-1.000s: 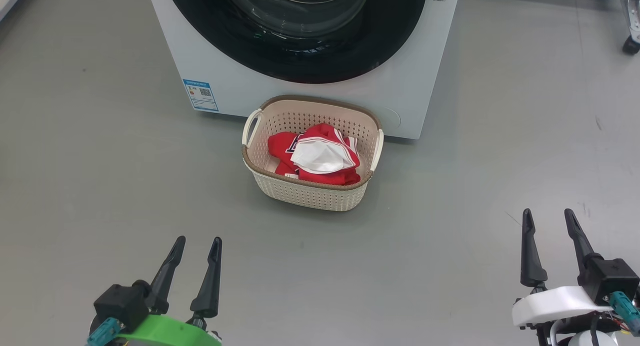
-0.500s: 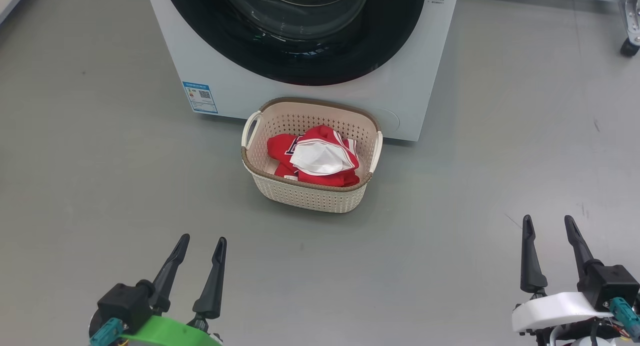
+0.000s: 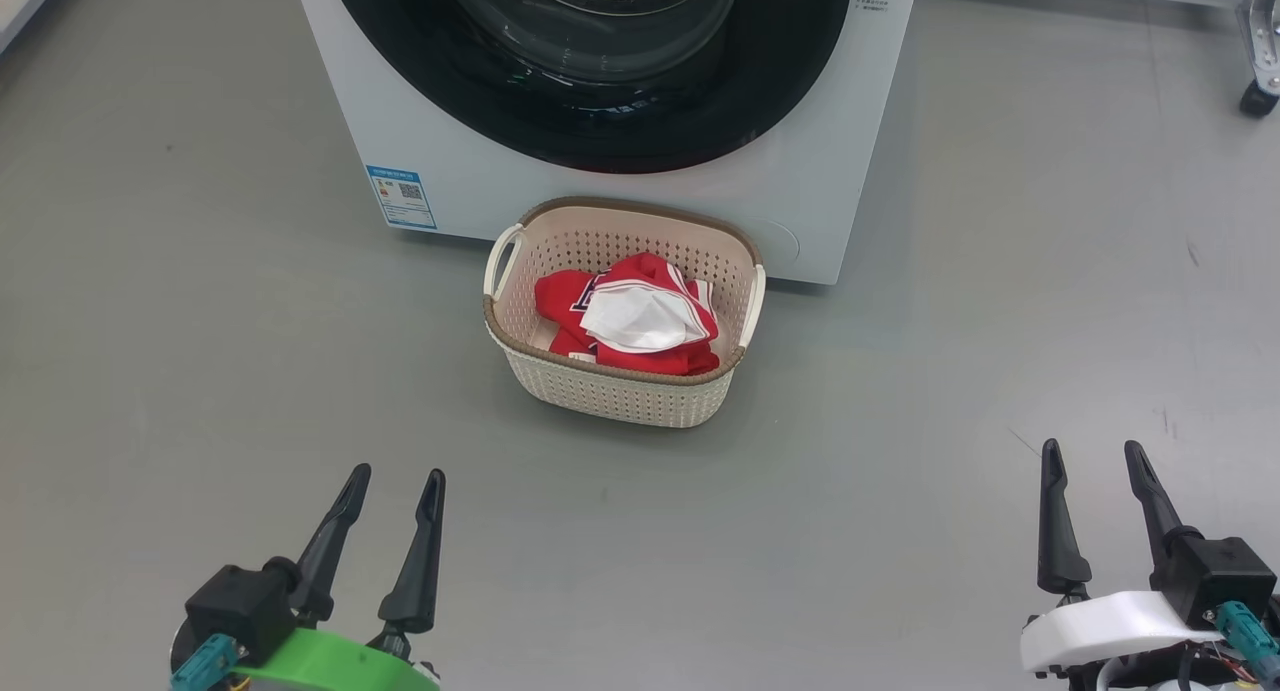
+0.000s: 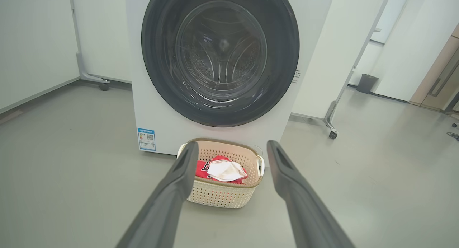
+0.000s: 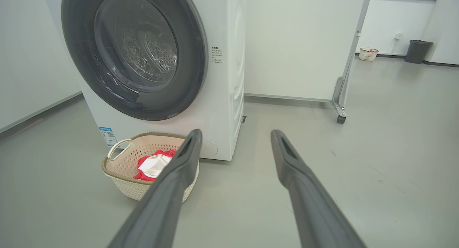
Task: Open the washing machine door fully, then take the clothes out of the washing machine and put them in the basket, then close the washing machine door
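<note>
Red and white clothes [image 3: 640, 316] sit in the basket [image 3: 612, 399] just before the washing machine [image 3: 480, 183]; washing machine door [image 3: 600, 143] looks shut. Basket lies at 1 o'clock from left hand [image 3: 397, 471], 10 o'clock from right hand [image 3: 1090, 444], left nearer. Both hands spread wide, empty.

A grey floor [image 3: 180, 371] spread wide, a white panel [image 5: 301, 43] stood behind on a castored metal leg [image 5: 339, 97], and 1 dark bin [image 5: 417, 51] sat near a small pale hamper [image 5: 368, 54] by the far wall.
</note>
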You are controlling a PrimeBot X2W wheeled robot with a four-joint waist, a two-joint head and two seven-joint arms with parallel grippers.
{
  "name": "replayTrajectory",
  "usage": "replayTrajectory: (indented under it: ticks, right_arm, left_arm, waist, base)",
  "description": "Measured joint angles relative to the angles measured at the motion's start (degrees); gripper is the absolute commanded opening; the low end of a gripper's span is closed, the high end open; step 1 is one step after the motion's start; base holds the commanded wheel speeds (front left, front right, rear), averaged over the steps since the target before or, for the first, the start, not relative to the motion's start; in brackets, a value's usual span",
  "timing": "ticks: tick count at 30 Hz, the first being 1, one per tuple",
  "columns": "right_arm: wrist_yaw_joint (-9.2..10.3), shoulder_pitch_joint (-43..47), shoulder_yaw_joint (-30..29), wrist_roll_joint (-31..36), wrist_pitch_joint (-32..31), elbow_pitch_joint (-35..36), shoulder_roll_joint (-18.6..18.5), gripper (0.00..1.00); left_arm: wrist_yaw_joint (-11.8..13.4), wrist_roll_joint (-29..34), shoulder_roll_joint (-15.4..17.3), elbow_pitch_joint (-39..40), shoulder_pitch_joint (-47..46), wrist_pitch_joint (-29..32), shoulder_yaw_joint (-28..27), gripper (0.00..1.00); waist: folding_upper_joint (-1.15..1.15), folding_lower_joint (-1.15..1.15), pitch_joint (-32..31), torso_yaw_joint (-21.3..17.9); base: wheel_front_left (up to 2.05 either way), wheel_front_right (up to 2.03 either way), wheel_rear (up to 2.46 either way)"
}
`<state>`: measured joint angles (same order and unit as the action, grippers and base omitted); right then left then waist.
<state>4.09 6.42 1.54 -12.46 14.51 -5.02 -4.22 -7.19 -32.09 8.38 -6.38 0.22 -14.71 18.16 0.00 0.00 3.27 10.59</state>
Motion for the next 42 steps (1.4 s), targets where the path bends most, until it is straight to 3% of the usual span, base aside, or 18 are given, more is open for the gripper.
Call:
replayTrajectory:
  ticks: [6, 7, 19, 42]
  right_arm:
    - [-0.48, 0.0, -0.2, 0.0, 0.0, 0.0, 0.2, 1.0]
    - [-0.47, 0.0, -0.2, 0.0, 0.0, -0.1, 0.3, 0.0]
    - [-1.02, 0.9, 0.0, -3.0, -0.6, -4.0, 1.7, 0.0]
    - [-3.42, -1.2, -2.3, -22.7, -5.7, -5.7, 1.8, 0.0]
  left_arm:
    - [0.0, -0.3, -0.3, 0.4, 0.1, 0.0, -1.0, 1.0]
    - [0.0, -0.4, -0.4, 0.4, 0.1, 0.0, -1.0, 0.0]
    - [0.0, -3.3, -1.6, -2.6, 1.3, 0.5, -0.4, 0.0]
    - [0.0, -18.0, -2.1, -2.9, 1.3, 4.3, -4.9, 0.0]
  waist:
    - [0.0, 0.0, -0.1, 0.1]
    - [0.0, 0.0, -0.2, 0.1]
    - [0.0, 0.0, -0.2, -0.3]
    - [0.0, 0.0, -1.0, -3.1]
  base:
    - [0.0, 0.0, 0.0]
    - [0.0, 0.0, 0.0]
    - [0.0, 0.0, 0.0]
    - [0.0, 0.0, 0.0]
